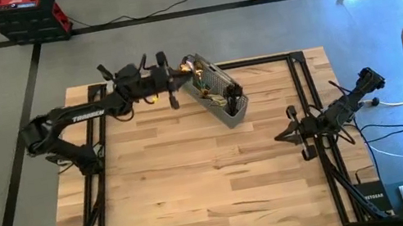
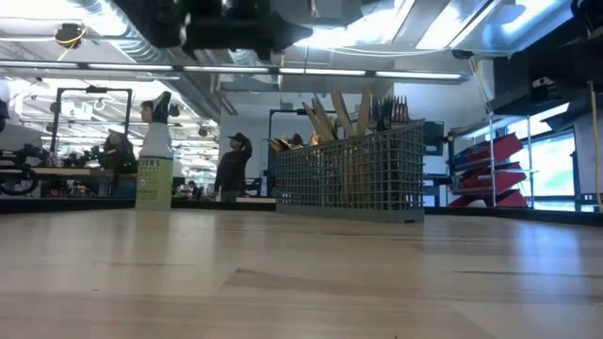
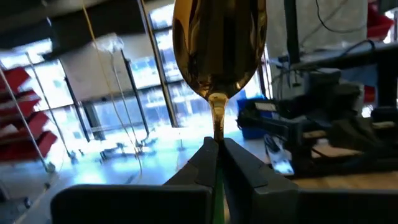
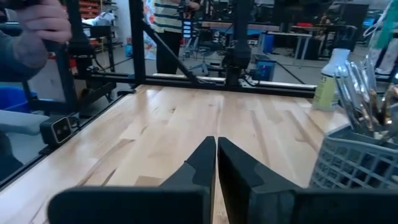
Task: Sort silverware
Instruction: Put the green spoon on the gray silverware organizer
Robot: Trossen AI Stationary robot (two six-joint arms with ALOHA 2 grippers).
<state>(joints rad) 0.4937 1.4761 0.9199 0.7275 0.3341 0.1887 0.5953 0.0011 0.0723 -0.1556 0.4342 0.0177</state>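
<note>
Near eleven o'clock on the table, seen from above: left gripper raised over the far edge, just left of the grey mesh caddy, fingers pinching the slim neck of a gold spoon, bowl pointing up and away from the wrist, green showing on the handle between the pads. Remaining silverware standing upright in the caddy at about twelve o'clock, gold and dark handles and tines crowded together above the rim; exact compartments not discernible. Small spray bottle upright at the far edge, left of the caddy in the low view. At three o'clock: right gripper waiting raised over the table's right side, fingers pressed together on nothing, aimed across the bare wood.

Step in hand, as judged: carrying one extracted spoon toward a sorting spot. For a clean result: keep the pinch firm on so thin a neck to prevent swivelling, clear the caddy rim and neighbouring handles before travelling, lower until the spoon sits in its caddy compartment, then release
</note>
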